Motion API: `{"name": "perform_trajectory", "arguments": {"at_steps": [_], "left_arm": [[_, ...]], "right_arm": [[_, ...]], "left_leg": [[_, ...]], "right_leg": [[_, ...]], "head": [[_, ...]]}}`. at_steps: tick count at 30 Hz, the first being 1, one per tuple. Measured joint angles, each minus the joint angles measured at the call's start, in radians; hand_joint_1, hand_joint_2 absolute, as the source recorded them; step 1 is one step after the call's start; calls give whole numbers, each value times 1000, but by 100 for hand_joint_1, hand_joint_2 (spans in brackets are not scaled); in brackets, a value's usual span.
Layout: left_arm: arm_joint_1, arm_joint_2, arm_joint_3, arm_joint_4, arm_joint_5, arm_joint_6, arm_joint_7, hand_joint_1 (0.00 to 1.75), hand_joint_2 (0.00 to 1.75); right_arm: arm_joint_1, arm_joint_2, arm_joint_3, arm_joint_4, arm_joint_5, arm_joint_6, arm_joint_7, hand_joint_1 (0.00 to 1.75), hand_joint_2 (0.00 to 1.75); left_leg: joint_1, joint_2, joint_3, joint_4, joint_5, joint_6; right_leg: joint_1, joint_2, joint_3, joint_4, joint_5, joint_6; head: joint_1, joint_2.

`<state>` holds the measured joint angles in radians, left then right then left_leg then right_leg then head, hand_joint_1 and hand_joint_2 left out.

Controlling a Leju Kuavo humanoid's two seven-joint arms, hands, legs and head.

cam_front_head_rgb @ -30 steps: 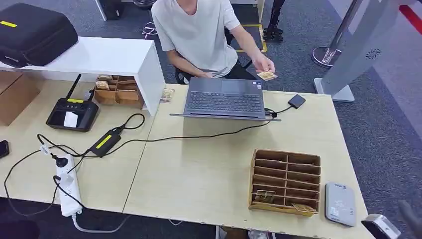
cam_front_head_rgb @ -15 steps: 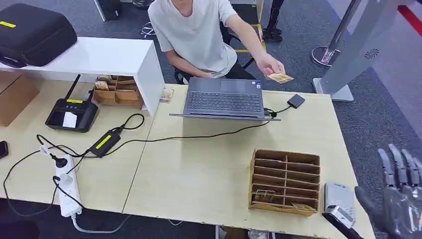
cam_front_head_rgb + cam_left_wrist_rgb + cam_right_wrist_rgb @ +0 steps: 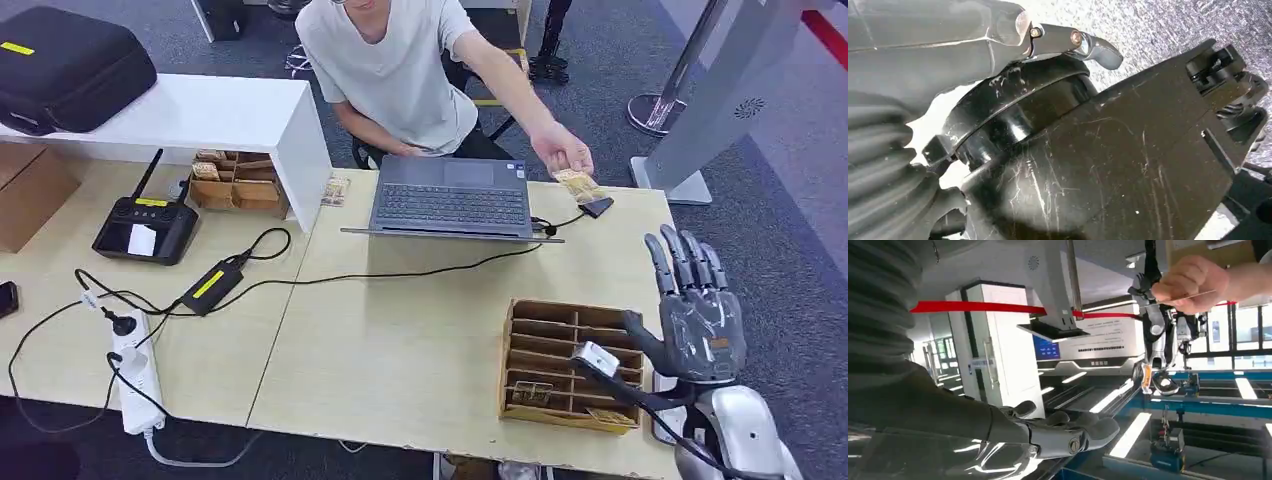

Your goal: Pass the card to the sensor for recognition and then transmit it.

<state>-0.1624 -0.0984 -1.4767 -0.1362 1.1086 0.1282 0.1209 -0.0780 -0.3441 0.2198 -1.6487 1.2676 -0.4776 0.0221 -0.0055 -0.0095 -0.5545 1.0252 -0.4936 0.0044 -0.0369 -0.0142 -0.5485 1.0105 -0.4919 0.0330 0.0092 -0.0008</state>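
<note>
A person in a white shirt sits behind the laptop and holds a tan card out over the table's far right corner, just above a small black sensor on a cable. My right hand is raised at the table's right edge, fingers spread and pointing up, holding nothing, well short of the card. In the right wrist view my right hand lies low, and the person's hand pinches the card, seen edge-on. My left hand hangs by my body, one finger stretched out with nothing in it.
A wooden slotted box stands just left of my right hand, with cards in its front slots. An open laptop sits at the table's far middle. Cables, a power strip and a black terminal cover the left side.
My right hand has moved sideways from beyond the table's right edge to beside the slotted box. The person's arm has stretched further right and toward me with the card.
</note>
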Motion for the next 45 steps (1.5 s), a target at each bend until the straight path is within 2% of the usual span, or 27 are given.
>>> {"name": "perform_trajectory", "arguments": {"at_steps": [1, 5, 9, 12, 13, 14, 18, 25, 26, 28, 34, 35, 36, 45], "left_arm": [[0, 0, 0, 0, -4, 0, 2, 0, 175], [1, 0, -2, 0, -66, 6, -7, 0, 175], [9, -4, -5, 0, -149, 60, -90, 0, 175], [6, -6, -5, 0, -133, 30, -88, 0, 175], [3, -6, -5, 0, -125, 16, -82, 0, 0], [2, -5, -5, 0, -122, 8, -79, 0, 175], [-2, -3, -5, 1, -111, -31, -104, 0, 175], [4, -2, -5, 7, -141, -18, -196, 0, 175], [7, -2, -5, 7, -150, 0, -219, 0, 175], [18, -6, -5, 7, -189, 41, -304, 0, 175], [16, -16, -5, 8, -150, 16, -303, 0, 175], [15, -16, -5, 9, -140, 10, -303, 0, 0], [14, -16, -5, 10, -131, 0, -303, 0, 0], [-1, -17, -5, 24, -95, -58, -285, 0, 0]], "right_arm": [[-13, 1, 12, 13, -1, -1, 0, 0, 175], [-65, 10, 56, 62, -15, -4, 6, 0, 175], [-77, 16, 79, 82, -19, -11, 18, 0, 175], [-85, 23, 92, 94, -19, -12, 22, 0, 175], [-91, 26, 98, 98, -19, -12, 23, 0, 175], [-96, 29, 104, 102, -19, -12, 23, 0, 175], [-125, 43, 124, 123, -31, -10, 12, 0, 175], [-145, 69, 146, 146, -36, -10, 13, 0, 175], [-146, 71, 148, 147, -37, -10, 16, 0, 175], [-148, 76, 150, 151, -39, -11, 16, 0, 175], [-200, 114, 165, 191, -49, -9, 6, 0, 175], [-206, 119, 168, 198, -54, -9, 4, 115, 175], [-213, 123, 170, 204, -61, -10, -1, 175, 175], [-249, 150, 185, 240, -84, -19, -25, 175, 175]], "left_leg": [[0, 0, 0, 0, 0, 0], [0, 0, 0, 0, 0, 0], [0, -2, -1, 0, 0, 0], [0, -2, -1, 0, 0, 0], [0, -2, -1, 0, 0, 0], [0, -2, -1, 0, 0, 0], [0, -2, -1, 0, 0, 0], [0, -5, -2, 0, 0, 0], [0, -5, -2, 0, 0, 0], [0, -5, -2, 0, 0, 0], [0, -6, -3, 0, 1, -1], [0, -6, -3, 0, 2, -1], [0, -6, -3, 0, 2, -1], [-1, -7, -3, 0, 2, -1]], "right_leg": [[0, 0, 0, 0, 0, 0], [0, 0, -1, 0, 0, 0], [0, -2, -1, 0, 0, 0], [0, -1, -1, 0, 0, 0], [0, -2, -1, 0, 0, 0], [0, -2, -1, 0, 0, 0], [0, -2, -1, 0, 0, 0], [0, -3, -1, 0, 0, 0], [0, -3, -1, 0, 0, 0], [0, -3, -1, 0, 0, 0], [0, -4, -2, 0, 0, 0], [0, -5, -2, 0, 0, 0], [0, -4, -2, 0, 0, 0], [-1, -5, -2, 0, 0, 0]], "head": [[0, 0], [0, 0], [0, 0], [0, 0], [0, 0], [0, 0], [0, 0], [0, 0], [0, 0], [0, 0], [0, 0], [0, 0], [0, 0], [0, 0]]}}
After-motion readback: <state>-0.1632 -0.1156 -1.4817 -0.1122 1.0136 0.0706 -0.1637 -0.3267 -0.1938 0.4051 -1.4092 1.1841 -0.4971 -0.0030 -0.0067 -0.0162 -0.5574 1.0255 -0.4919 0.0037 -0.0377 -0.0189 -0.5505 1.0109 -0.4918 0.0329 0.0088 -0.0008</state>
